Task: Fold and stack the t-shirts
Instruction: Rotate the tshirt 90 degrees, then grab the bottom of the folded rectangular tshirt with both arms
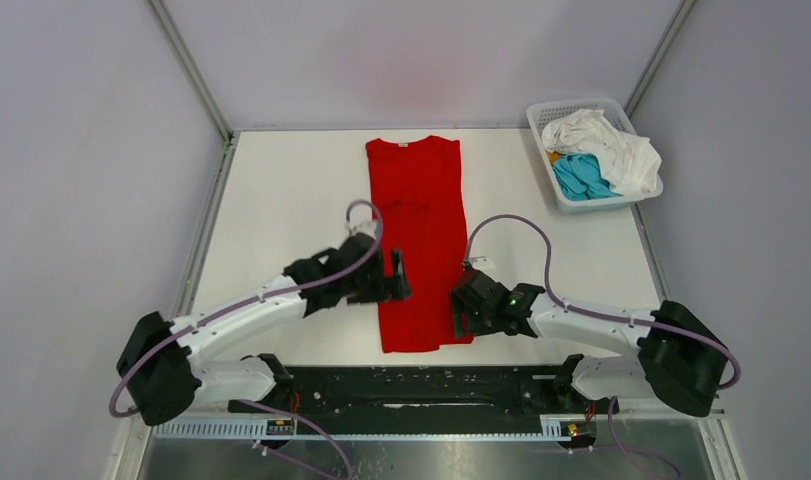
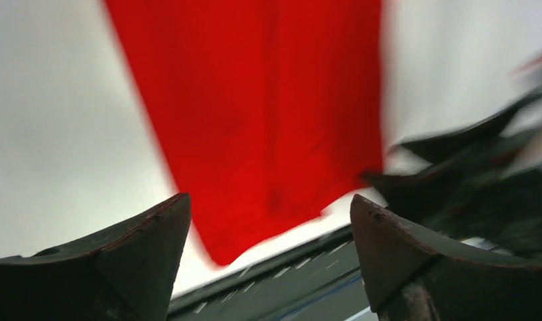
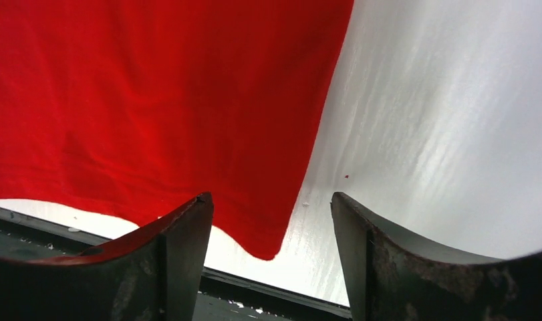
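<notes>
A red t-shirt [image 1: 418, 240] lies flat on the white table, folded lengthwise into a long narrow strip, collar at the far end. My left gripper [image 1: 394, 277] is open and empty, above the left edge of the strip's lower part. My right gripper [image 1: 459, 310] is open and empty at the strip's near right corner. In the left wrist view the red cloth [image 2: 268, 120] lies ahead of the open fingers, with the right arm at the right. In the right wrist view the shirt's near corner [image 3: 264, 244] lies between the open fingers. White [image 1: 606, 145] and teal [image 1: 584, 176] shirts lie in the basket.
A white lattice basket [image 1: 543, 116] stands at the far right corner of the table. The black rail of the arm bases [image 1: 421, 385] runs along the near edge. Grey walls close in the table on three sides.
</notes>
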Robot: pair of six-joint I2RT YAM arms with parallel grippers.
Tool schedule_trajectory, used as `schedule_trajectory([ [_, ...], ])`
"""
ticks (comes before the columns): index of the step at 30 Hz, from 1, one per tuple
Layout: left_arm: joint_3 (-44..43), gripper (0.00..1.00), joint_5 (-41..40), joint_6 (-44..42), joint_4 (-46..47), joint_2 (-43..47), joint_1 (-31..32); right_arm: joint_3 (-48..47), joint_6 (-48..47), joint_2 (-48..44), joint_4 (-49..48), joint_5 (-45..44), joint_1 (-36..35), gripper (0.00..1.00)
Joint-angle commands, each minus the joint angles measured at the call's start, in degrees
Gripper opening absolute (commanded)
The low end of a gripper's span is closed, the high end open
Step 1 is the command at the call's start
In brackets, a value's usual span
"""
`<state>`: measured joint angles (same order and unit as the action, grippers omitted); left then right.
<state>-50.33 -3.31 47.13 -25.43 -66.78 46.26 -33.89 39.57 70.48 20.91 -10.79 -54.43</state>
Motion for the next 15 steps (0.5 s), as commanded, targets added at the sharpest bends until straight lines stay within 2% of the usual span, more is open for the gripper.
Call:
schedule_trajectory([
  [1, 7.93, 0.84, 0.65, 6.12, -5.01, -0.13, 5.85, -1.69, 2.10, 3.81, -2.62, 2.62, -0.15, 0.70],
  [8, 13.64, 0.69, 1.73, 12.14, -4.84, -1.52, 12.19, -0.65, 2.76, 4.92, -2.53, 2.30, -0.15, 0.65],
  [15, 16.18, 0.58, 0.96, 14.13, -0.86, -7.09, 13.34, 1.65, 3.69, 4.02, -1.03, 1.95, -0.15, 0.61],
])
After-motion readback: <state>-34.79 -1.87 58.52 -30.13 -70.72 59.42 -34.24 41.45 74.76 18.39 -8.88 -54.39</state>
